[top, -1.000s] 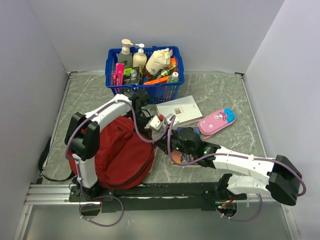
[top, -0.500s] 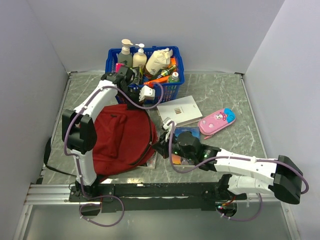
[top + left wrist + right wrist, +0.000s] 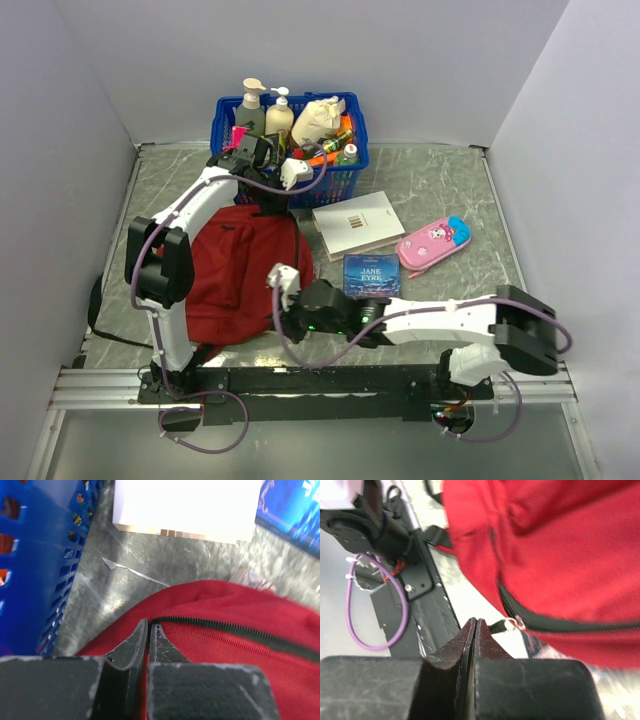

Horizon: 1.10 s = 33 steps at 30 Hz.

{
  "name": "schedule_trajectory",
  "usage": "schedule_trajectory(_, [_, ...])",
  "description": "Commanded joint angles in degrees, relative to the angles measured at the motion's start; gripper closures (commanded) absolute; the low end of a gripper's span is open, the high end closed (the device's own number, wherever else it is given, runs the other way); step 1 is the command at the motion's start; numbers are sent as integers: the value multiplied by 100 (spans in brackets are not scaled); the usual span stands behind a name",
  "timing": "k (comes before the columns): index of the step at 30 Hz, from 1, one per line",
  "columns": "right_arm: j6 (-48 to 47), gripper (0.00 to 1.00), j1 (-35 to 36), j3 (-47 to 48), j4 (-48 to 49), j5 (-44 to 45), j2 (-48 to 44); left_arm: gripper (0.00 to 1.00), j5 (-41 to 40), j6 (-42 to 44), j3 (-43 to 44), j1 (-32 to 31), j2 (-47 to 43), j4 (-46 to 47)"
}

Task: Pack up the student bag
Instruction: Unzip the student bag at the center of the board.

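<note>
Where the grey marbled tabletop (image 3: 440, 190) fills the overhead view, the soft dark-red fabric backpack (image 3: 235, 275) slumps left of centre, its far edge just beside the blue plastic lattice basket (image 3: 335, 180) at upper centre. To its right lie a flat white book (image 3: 360, 222), a glossy blue paperback (image 3: 372, 275) and a rounded pink pencil case (image 3: 433, 243).

Left wrist: left gripper (image 3: 149, 626), scuffed black, jaws pressed together at lower centre, tips at the black toothed zipper (image 3: 225, 627) on ribbed red cloth.

Right wrist: right gripper (image 3: 476, 622) likewise closed tight, near a small metal zipper ring (image 3: 515, 623).

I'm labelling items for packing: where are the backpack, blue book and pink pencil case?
backpack (image 3: 235, 270): top view, middle of red fabric.
blue book (image 3: 372, 274): top view, centre of cover.
pink pencil case (image 3: 433, 243): top view, middle of lid.
</note>
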Motion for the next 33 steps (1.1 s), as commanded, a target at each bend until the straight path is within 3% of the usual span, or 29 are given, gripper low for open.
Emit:
schedule_trajectory(1, [-196, 100, 235, 736, 224, -719, 724, 99, -304, -918, 400, -126, -210, 757])
schedule_trajectory(9, [-443, 100, 236, 1879, 137, -1239, 1903, 99, -129, -1253, 101, -425, -527, 731])
schedule_trajectory(12, [-478, 99, 218, 1836, 39, -1002, 1843, 98, -23, -1068, -144, -425, -702, 652])
schedule_trajectory(13, [-461, 93, 201, 1731, 83, -915, 1634, 89, 56, -1016, -232, -434, -790, 617])
schedule_trajectory(14, [-435, 73, 157, 1495, 109, -783, 1510, 79, 65, -963, -433, -434, -834, 590])
schedule_trajectory(16, [-373, 58, 16, 1283, 153, -721, 1123, 56, 187, -849, -680, -443, -1009, 538])
schedule_trajectory(19, [-346, 42, -133, 922, 101, -536, 552, 34, 188, -830, -1365, -443, -1334, 731])
schedule_trajectory(27, [-66, 37, -686, -44, -136, -61, -1204, 30, 65, -971, -1639, -355, -1976, 450])
schedule_trajectory(33, [225, 39, -1601, -590, -382, 297, -1682, 30, 583, -1516, -2157, -355, -2609, 335])
